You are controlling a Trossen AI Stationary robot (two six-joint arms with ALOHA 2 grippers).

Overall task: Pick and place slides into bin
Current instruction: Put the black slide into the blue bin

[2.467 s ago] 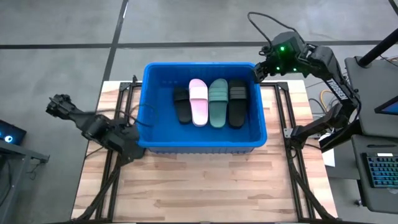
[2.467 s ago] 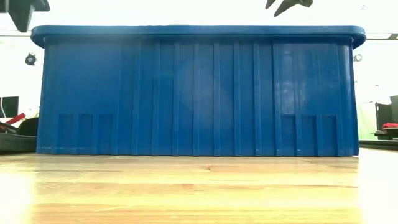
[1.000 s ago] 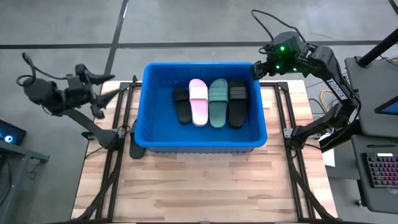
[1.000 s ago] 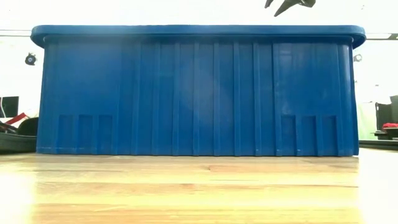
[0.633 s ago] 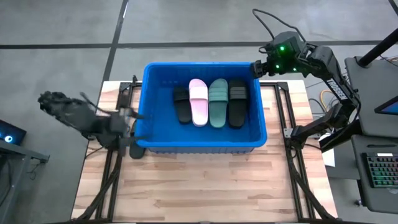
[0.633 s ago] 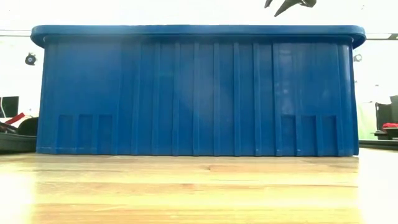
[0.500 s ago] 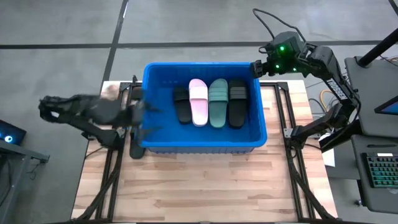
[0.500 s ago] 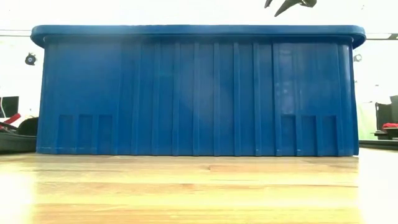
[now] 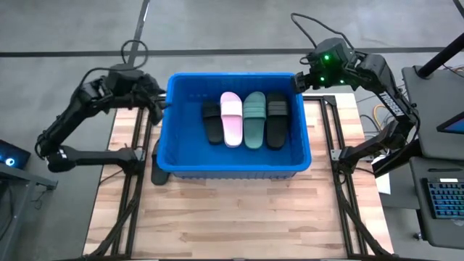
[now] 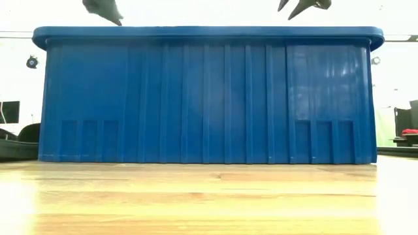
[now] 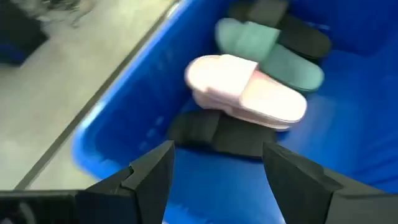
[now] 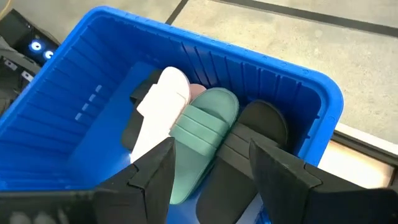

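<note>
Four foam slides, black [image 9: 211, 122], light pink [image 9: 232, 118], dark green [image 9: 254, 119] and black [image 9: 276, 121], lie side by side inside the large bright blue plastic bin [image 9: 181, 156] on the wooden surface [image 9: 239, 217], the left gripper [image 9: 161, 104] and right gripper [image 9: 297, 81] both spread and empty above opposite far corners.

The bin [image 10: 209, 98] fills my level view

Its blue ribbed wall stands on the wooden table [image 10: 209, 199]. Above the rim, my left gripper [image 10: 104, 9] pokes in at one end, my right gripper [image 10: 302, 6], fingers spread, nearer the other.
</note>
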